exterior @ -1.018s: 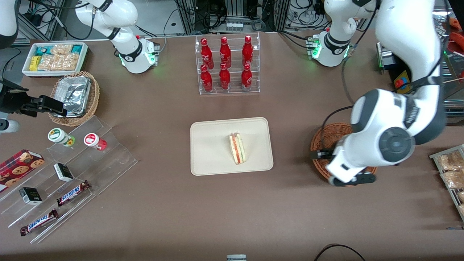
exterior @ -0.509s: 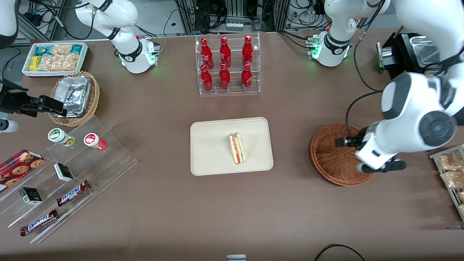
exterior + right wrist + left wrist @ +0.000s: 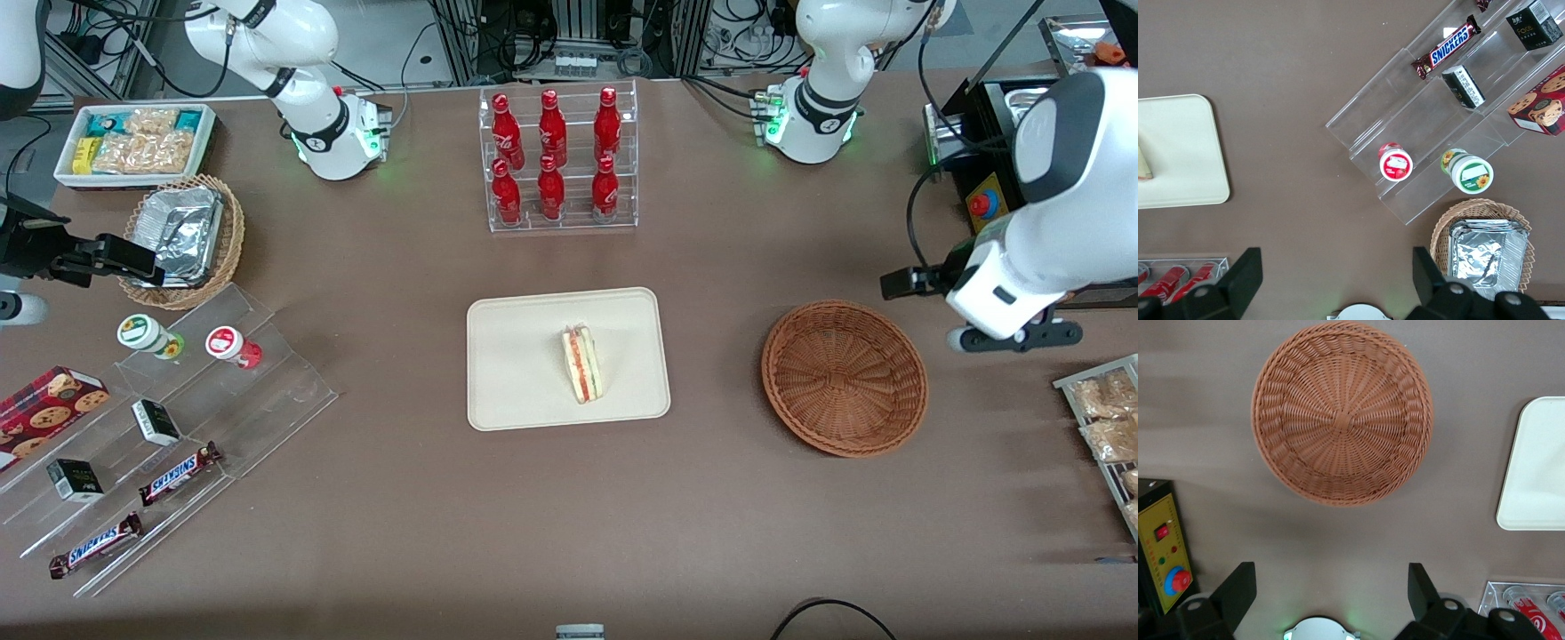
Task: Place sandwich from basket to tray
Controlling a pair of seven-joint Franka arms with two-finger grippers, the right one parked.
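Note:
The sandwich point(image 3: 582, 364) lies on the cream tray point(image 3: 516, 356) in the middle of the table, its red and green filling edge facing up. The reddish-brown wicker basket point(image 3: 845, 378) sits empty beside the tray, toward the working arm's end. My left gripper point(image 3: 1013, 338) hangs above the table past the basket's rim, nearer the table's end. In the left wrist view the gripper point(image 3: 1331, 577) is open with nothing between its black fingers point(image 3: 1238, 590), and the empty basket point(image 3: 1342, 413) and a corner of the tray point(image 3: 1538, 473) show.
A clear rack of red bottles point(image 3: 556, 160) stands farther from the front camera than the tray. A yellow box with a red stop button point(image 3: 982, 204) sits near the gripper. Snack packets on a rack point(image 3: 1107, 418) lie at the working arm's end. Shelves of snacks point(image 3: 160, 427) fill the parked arm's end.
My left arm has swung from above the basket toward the working arm's end of the table and away from the front camera, uncovering the empty basket. The sandwich stayed on the tray.

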